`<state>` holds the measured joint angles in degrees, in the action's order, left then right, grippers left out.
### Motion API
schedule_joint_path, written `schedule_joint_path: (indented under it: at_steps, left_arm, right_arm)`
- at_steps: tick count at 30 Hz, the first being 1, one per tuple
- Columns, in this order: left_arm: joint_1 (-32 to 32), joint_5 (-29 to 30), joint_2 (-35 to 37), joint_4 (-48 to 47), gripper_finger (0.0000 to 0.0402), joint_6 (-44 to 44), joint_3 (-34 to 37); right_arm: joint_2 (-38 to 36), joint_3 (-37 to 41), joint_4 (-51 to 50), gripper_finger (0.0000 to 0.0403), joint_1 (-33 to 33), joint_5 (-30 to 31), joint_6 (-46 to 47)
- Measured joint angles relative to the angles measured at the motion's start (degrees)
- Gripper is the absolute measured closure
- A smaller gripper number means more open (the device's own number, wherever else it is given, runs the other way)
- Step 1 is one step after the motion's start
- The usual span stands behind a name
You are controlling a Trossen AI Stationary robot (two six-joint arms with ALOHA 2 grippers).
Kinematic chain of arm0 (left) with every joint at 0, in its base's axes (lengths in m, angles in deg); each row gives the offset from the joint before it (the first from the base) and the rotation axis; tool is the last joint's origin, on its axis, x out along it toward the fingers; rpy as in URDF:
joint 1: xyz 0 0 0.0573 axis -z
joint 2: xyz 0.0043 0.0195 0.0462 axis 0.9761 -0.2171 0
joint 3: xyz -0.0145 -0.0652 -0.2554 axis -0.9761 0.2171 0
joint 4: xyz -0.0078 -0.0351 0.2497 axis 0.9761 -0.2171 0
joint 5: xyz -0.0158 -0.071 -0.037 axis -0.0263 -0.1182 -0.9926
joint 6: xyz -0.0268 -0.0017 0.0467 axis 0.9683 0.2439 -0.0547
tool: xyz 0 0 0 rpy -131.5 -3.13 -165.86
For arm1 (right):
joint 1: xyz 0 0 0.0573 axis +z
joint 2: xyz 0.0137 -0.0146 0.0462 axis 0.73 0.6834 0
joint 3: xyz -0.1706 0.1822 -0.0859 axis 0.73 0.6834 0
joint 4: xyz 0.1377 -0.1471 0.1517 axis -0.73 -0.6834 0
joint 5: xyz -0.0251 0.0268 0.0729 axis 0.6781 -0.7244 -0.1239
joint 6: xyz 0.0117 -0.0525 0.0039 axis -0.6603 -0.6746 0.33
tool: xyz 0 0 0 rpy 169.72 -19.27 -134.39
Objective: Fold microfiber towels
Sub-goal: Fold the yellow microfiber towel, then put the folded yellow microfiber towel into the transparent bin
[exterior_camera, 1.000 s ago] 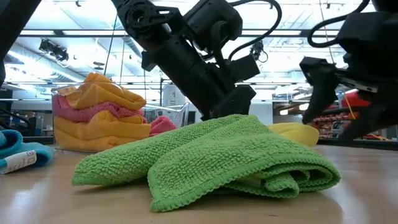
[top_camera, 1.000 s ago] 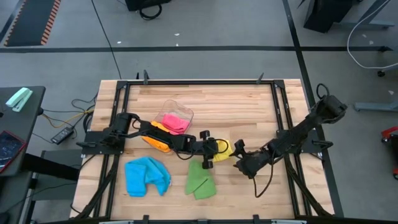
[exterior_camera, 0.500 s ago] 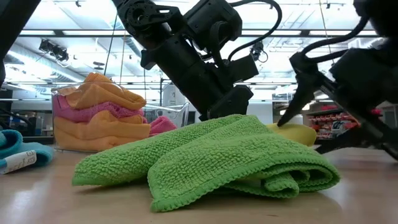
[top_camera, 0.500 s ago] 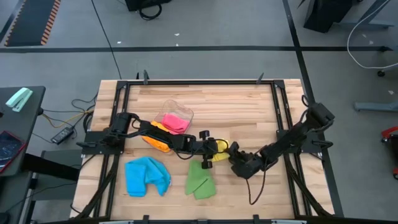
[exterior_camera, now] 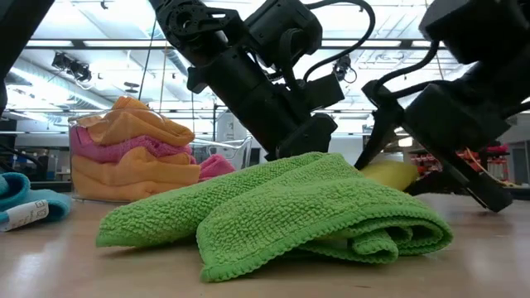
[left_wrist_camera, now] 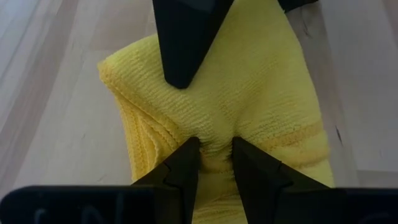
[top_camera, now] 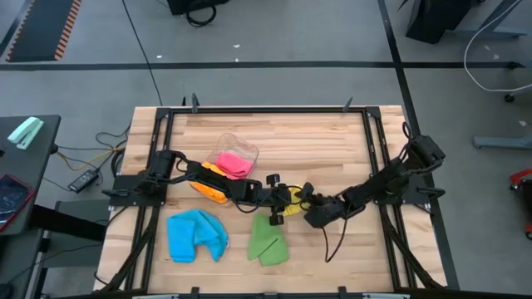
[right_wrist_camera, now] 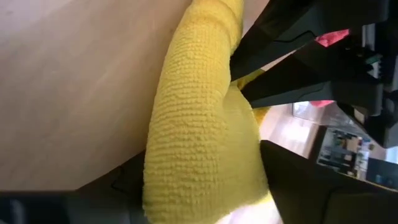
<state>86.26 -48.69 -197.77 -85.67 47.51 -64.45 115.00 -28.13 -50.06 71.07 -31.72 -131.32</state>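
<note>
Yellow is the towel in play right now. The yellow towel [left_wrist_camera: 236, 93] lies on the wooden counter [top_camera: 332, 141], and the left claw [left_wrist_camera: 214, 152] pinches a little fold of it between its two fingers, so this claw is clenched on the cloth. The right claw [top_camera: 309, 199] sits at the far end of the same towel, facing the left claw. Its fingers are spread wide, one on each side of the thick rolled edge, and they do not squeeze it yet.

I think the step in hand is getting two grips on the yellow towel so it can be folded. The next move seems to call for the right claw to close on the edge it straddles. Then both claws would need to lift together and lay one half over the other. The pinch must be firm, because the cloth is soft and could slip out.

The yellow towel looks fluffy and bumpy, with a stitched hem. It is bunched up and doubled over, not flat. Just beside the left claw, on the near side, lies a green towel [top_camera: 266, 241], folded loosely. Farther off lie a blue towel [top_camera: 195, 235] and a clear tub [top_camera: 235, 149] with pink and orange towels.
</note>
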Motion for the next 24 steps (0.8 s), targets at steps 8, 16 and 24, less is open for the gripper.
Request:
schedule_joint_path:
  at_steps: [8,16,24]
  left_arm:
    - [0.5,0.0,1.7,-1.6,0.0295,-1.7,0.2]
    - [4.7,1.1,9.2,-3.6,0.0294,-7.2,0.1]
    - [7.7,13.8,9.7,-3.6,0.0216,-8.1,0.2]
  right_arm:
    - [0.2,0.0,2.4,0.0269,-0.5,-1.3,4.3]
    - [-1.5,0.2,0.9,0.0374,-0.5,-1.6,19.7]
    - [-8.1,0.1,-3.1,0.0373,-1.1,0.1,32.5]
